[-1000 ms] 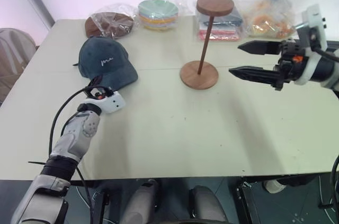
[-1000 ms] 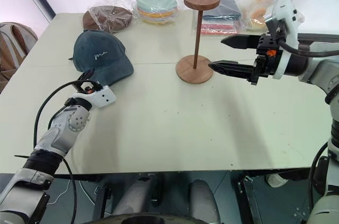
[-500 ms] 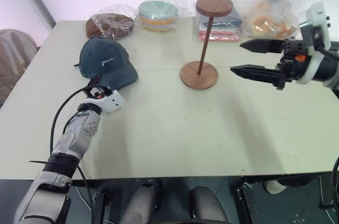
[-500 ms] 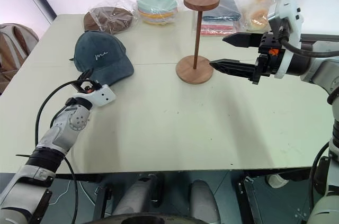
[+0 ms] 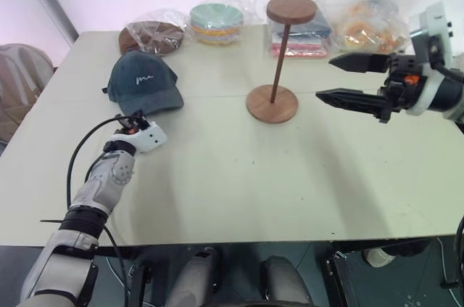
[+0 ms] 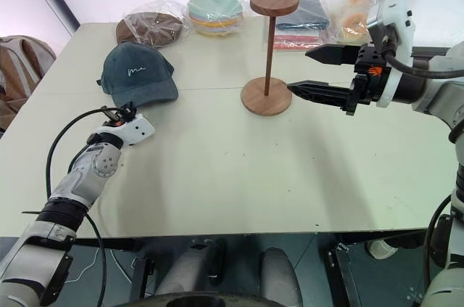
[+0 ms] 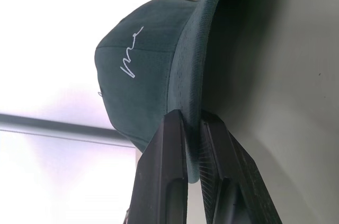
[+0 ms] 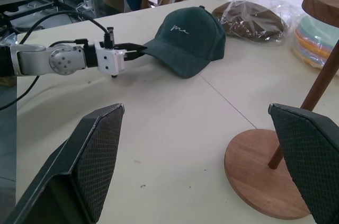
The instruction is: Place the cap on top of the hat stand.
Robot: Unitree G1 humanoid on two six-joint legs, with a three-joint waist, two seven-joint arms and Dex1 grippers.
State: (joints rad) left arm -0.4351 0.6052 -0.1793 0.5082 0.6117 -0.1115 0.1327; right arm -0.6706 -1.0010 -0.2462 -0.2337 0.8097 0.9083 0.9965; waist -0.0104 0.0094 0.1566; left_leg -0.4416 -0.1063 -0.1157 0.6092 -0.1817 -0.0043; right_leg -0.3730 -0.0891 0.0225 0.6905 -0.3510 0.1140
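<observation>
Teal fabric pinched: my left claw [image 7: 192,128] is closed on the brim edge of the cap [image 5: 143,82], fingers lying level along the counter [image 5: 239,176], brim between them per the left wrist view. Cap sits just beyond the claw, crown away from me, brim pointing back at me, so its long axis runs near-to-far in line with the fingers. White cursive embroidery on the front reads roughly "mi"; can't make out more.

Hat stand [image 5: 281,60] is about as far out as the cap and off to my right of it, upright, well apart from it, top disc bare. My judgement: next move is lift, then carry right and up over that disc.

My right claw [image 5: 346,80] hovers spread wide, empty, just right of the stand's base. It's nearer the stand; left is the one on the cap.

Bagged plates and bowls at the far edge, no readable labels.
</observation>
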